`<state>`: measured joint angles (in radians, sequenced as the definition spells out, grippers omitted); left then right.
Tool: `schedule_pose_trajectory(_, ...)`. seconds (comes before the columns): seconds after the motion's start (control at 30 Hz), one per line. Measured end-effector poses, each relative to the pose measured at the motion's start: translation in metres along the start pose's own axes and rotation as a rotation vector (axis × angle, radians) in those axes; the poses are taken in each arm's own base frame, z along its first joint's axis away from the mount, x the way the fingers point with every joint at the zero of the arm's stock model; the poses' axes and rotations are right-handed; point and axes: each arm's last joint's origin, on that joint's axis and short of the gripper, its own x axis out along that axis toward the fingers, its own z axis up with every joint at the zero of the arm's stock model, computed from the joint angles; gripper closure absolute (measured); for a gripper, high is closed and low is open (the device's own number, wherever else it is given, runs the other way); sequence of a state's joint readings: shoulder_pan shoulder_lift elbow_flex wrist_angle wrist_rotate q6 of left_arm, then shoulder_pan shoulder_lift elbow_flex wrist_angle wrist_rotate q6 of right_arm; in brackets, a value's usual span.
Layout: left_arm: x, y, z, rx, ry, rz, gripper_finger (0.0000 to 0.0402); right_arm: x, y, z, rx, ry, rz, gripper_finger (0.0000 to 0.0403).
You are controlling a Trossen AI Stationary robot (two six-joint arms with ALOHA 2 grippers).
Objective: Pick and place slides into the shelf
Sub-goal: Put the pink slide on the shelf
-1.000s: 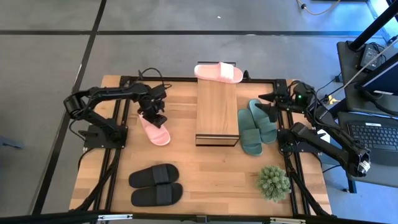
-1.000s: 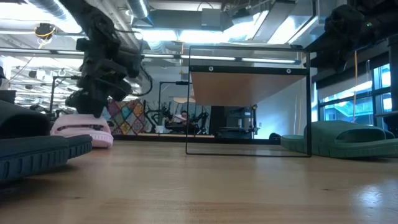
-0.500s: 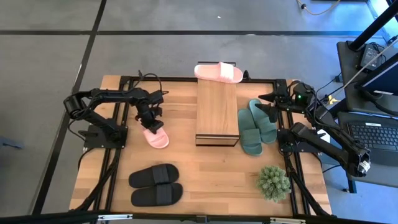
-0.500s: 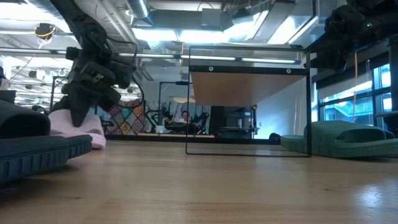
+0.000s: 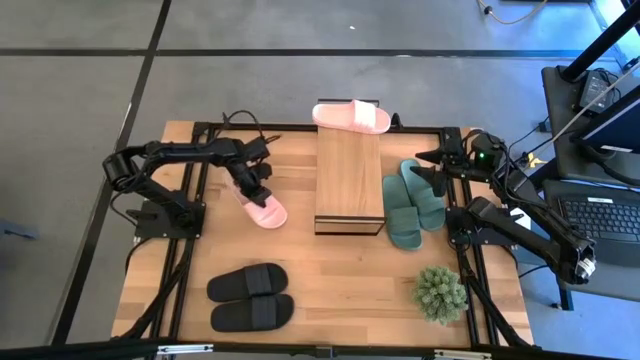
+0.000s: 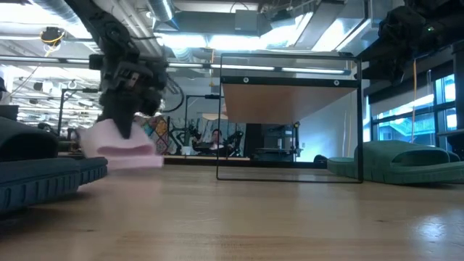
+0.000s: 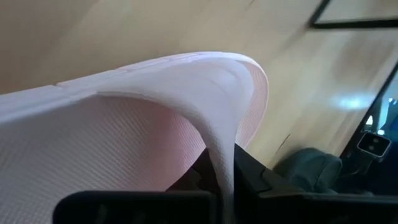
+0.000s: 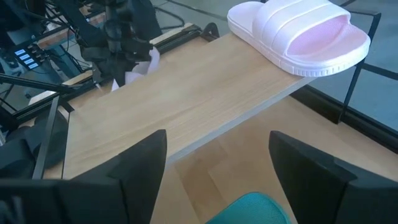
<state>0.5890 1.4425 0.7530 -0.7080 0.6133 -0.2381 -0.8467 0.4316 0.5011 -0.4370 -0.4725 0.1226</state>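
I had the left gripper (image 5: 250,188) clamped on the pink slide (image 5: 266,209), lifted just off the table left of the shelf (image 5: 349,178). It gripped only the strap, so I judged the slide could droop, clip the shelf's edge or knock the other pink slide (image 5: 352,116) off; my right gripper (image 8: 214,180) waited open by the green slides (image 5: 413,201)

pink slides (image 5: 350,115): 2 | black slides (image 5: 250,297): 2 | green slides (image 5: 412,202): 2 | shelf (image 5: 349,180): 1 | plant (image 5: 440,293): 1

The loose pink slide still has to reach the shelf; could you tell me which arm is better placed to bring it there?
Left. Its gripper is shut on the pink slide, just left of the shelf. The right gripper waits open beyond the shelf, over the green slides.
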Motion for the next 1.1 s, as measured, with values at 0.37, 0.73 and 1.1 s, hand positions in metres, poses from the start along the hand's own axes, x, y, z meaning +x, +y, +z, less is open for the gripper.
schedule_pose_trajectory(0.37,-0.037,-0.042,0.03,0.194,-0.118,0.117,0.0399,0.0,0.0,0.0,0.0,-0.001,-0.001,0.012)
schedule_pose_trajectory(0.73,-0.079,-0.113,0.047,0.468,-0.357,0.291,0.04,0.0,0.0,0.004,-0.019,-0.033,0.001,0.012)
schedule_pose_trajectory(1.1,-0.128,-0.191,0.05,0.589,-0.709,0.209,0.0401,-0.002,0.005,0.024,-0.055,-0.227,0.046,0.012)
